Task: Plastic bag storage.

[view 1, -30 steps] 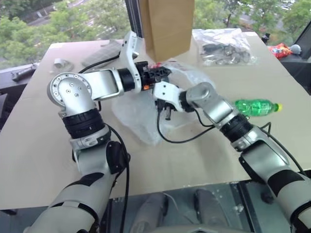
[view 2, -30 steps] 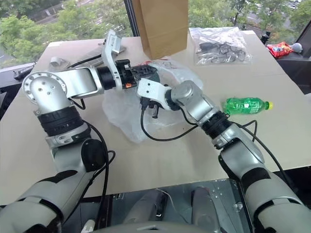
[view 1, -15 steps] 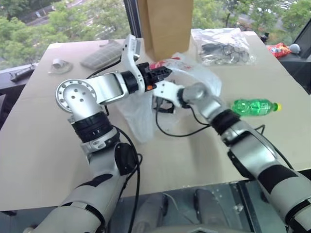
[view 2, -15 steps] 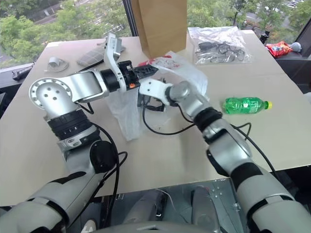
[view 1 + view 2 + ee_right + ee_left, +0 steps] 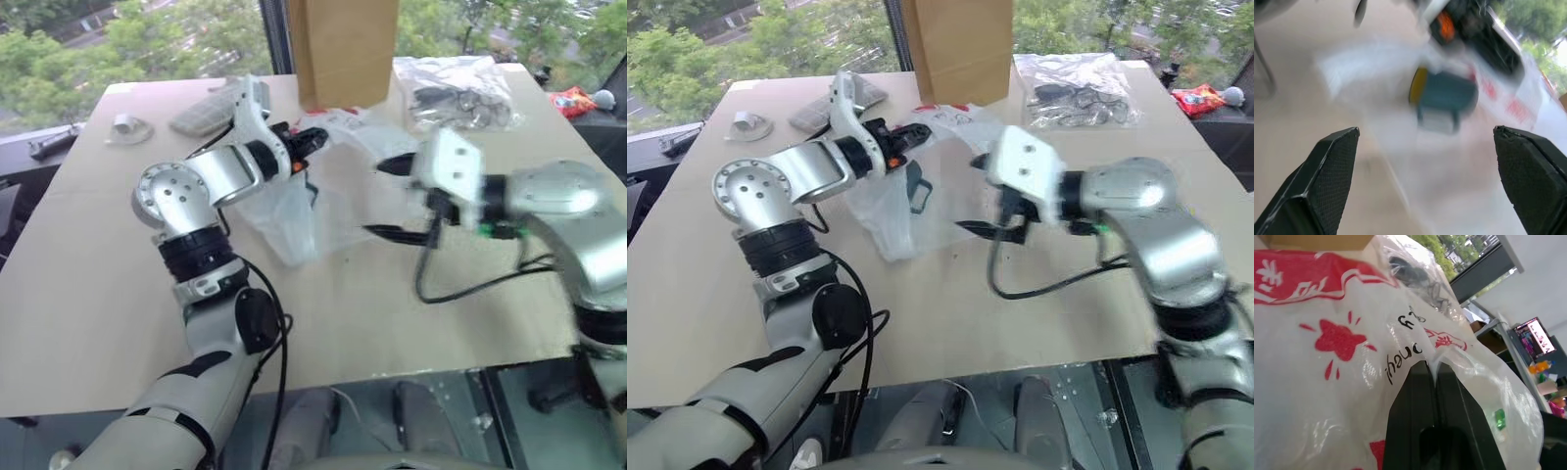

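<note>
Left gripper (image 5: 1436,382): our fingers are pressed together on a fold of the plastic bag (image 5: 294,211); we judge the pinch keeps the thin film lifted, so it hangs instead of lying flat.
Plastic bag: it hangs from that pinch above the middle of the table (image 5: 88,294), its lower part touching the tabletop, just in front of the brown paper bag (image 5: 343,49).
Teal mug (image 5: 918,186): it shows through the film, under the left gripper; we cannot tell whether it is inside the bag or behind it.
Right gripper (image 5: 1425,181): our fingers stand wide apart and hold nothing; it is beside the bag and apart from it, probably for taking a new hold.
Open room: the near part of the table is bare, so we have space to gather the bag toward us.
Edges: the clear bag (image 5: 460,88) lies near the far edge, and the green bottle (image 5: 500,230) is close under the right arm; a wide swing there could knock it.
</note>
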